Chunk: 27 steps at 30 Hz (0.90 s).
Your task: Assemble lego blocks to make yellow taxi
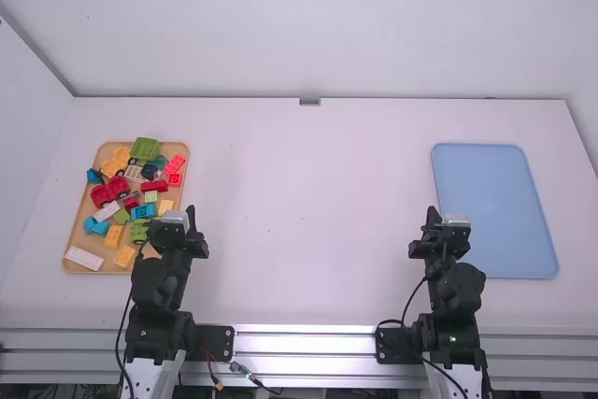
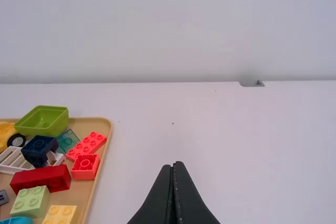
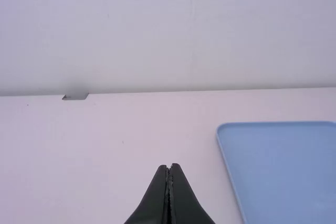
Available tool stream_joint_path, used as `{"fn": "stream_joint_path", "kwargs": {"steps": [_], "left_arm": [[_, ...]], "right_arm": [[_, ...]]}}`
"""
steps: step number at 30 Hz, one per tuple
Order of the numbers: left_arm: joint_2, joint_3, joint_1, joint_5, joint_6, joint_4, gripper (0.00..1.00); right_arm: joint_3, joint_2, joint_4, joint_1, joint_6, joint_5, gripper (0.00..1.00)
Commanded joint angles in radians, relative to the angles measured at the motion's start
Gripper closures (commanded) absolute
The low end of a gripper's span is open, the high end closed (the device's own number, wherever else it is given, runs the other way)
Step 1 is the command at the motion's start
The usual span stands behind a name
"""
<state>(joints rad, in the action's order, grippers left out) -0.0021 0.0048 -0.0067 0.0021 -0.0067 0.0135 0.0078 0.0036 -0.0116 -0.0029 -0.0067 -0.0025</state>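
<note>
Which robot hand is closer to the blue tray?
The right hand. It's close beside the blue tray, near its left edge. The left hand is way over on the other side, by the brown tray.

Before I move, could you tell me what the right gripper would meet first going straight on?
The way looks free for the right gripper: it seems to point over the table, beside the blue tray, perhaps to the back wall, though its tilt is unclear.
</note>
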Motion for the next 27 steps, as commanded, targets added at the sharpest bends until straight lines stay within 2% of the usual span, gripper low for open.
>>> {"fn": "stream_joint_path", "kwargs": {"steps": [1, 12, 19, 27], "left_arm": [[0.000, 0.000, 0.000, 0.000, 0.000, -0.001, 0.99], [0.028, 0.038, 0.001, -0.011, -0.001, -0.017, 0.94], [0.068, 0.092, 0.001, -0.036, -0.001, -0.043, 0.86], [0.135, 0.182, 0.002, -0.094, -0.002, -0.091, 0.72]], "right_arm": [[0.000, 0.000, 0.001, 0.000, 0.003, 0.003, 1.00], [0.046, 0.050, 0.005, 0.001, 0.009, 0.003, 0.94], [0.122, 0.137, 0.015, 0.002, 0.017, 0.003, 0.86], [0.244, 0.289, 0.020, -0.005, 0.035, 0.003, 0.72]]}}
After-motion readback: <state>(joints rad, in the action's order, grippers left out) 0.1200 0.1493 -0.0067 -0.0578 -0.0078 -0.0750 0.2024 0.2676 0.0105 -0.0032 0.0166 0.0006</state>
